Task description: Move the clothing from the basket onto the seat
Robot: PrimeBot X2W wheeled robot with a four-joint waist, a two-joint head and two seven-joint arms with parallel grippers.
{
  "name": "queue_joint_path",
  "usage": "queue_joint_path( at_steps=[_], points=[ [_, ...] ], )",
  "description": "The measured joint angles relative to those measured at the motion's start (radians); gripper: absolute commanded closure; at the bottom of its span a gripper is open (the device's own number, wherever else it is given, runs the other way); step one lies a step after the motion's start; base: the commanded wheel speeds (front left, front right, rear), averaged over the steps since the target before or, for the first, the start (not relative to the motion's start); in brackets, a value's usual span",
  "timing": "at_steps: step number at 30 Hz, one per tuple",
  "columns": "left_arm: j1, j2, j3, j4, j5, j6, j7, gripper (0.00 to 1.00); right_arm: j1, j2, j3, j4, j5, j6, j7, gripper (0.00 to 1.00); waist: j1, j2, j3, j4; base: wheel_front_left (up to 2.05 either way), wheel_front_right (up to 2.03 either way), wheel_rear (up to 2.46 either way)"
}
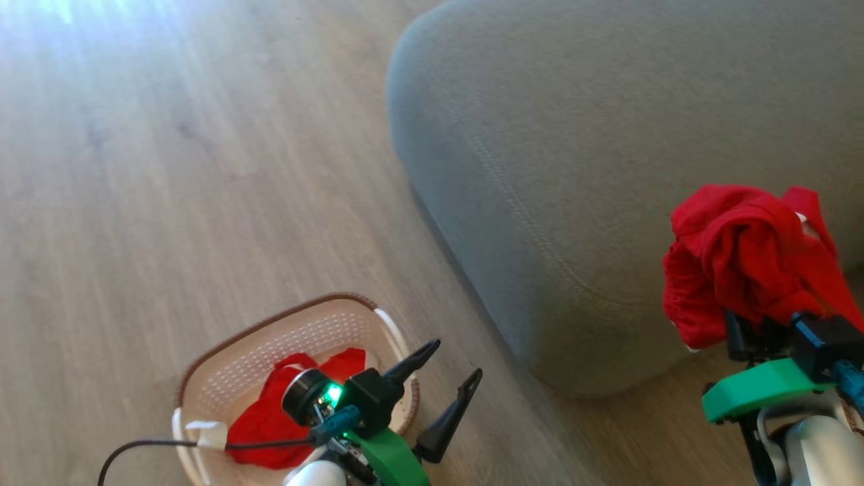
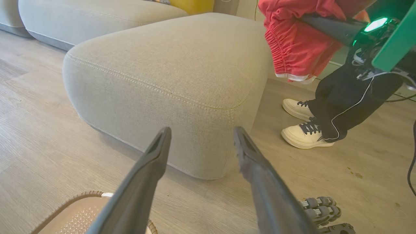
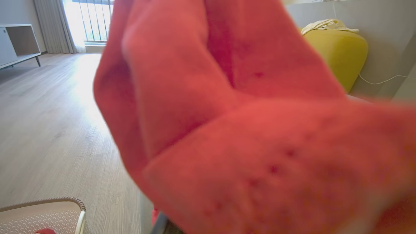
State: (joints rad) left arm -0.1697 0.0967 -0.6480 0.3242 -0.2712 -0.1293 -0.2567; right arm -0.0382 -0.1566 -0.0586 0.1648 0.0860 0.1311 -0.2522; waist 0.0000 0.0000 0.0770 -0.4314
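- Red fabric wraps the right hand [image 1: 759, 317]: its fingers are clamped on one garment [image 1: 742, 263], which hangs bunched around and ahead of them, with white trim at one hem.
- That hand holds the cloth high, probably so the loose folds clear the seat [image 1: 607, 135], which lies just ahead and to its left. I cannot tell whether the garment is over the cushion or just beside its edge.
- By my reading the carry is nearly done and the release is not yet made.
- The left hand [image 1: 457, 359] is empty, with its fingers apart and pointing at the seat's rounded corner.
- Just behind and below it the basket [image 1: 270, 324] sits on the floor [image 1: 169, 169], with the second garment [image 1: 270, 418] crumpled inside. The spread fingers seem ready for that piece.
- A person's shoes [image 2: 304, 135] stand past the seat's corner, ahead and to the right of the left hand, below the hanging cloth. The release should be kept on the cushion side.
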Motion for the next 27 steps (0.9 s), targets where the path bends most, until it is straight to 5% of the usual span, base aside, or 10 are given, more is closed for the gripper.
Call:
queue_joint_path(
  at_steps=[10, 27],
  points=[
    [-0.055, 0.006, -0.011, -0.004, 0.008, 0.0, 0.0, 0.0, 0.001, 0.029, -0.043, -0.023, 0.0, 0.0, 0.0, 1.0, 0.0, 0.0, 0.053, -0.074, 0.0, 0.0, 0.0],
    [-0.057, 0.012, 0.0, -0.027, 0.028, 0.0, 0.0, 0.0, -0.037, 0.03, -0.072, -0.026, 0.0, 0.0, 0.0, 1.0, 0.0, 0.0, 0.086, -0.072, 0.0, 0.0, 0.0]
  ],
)
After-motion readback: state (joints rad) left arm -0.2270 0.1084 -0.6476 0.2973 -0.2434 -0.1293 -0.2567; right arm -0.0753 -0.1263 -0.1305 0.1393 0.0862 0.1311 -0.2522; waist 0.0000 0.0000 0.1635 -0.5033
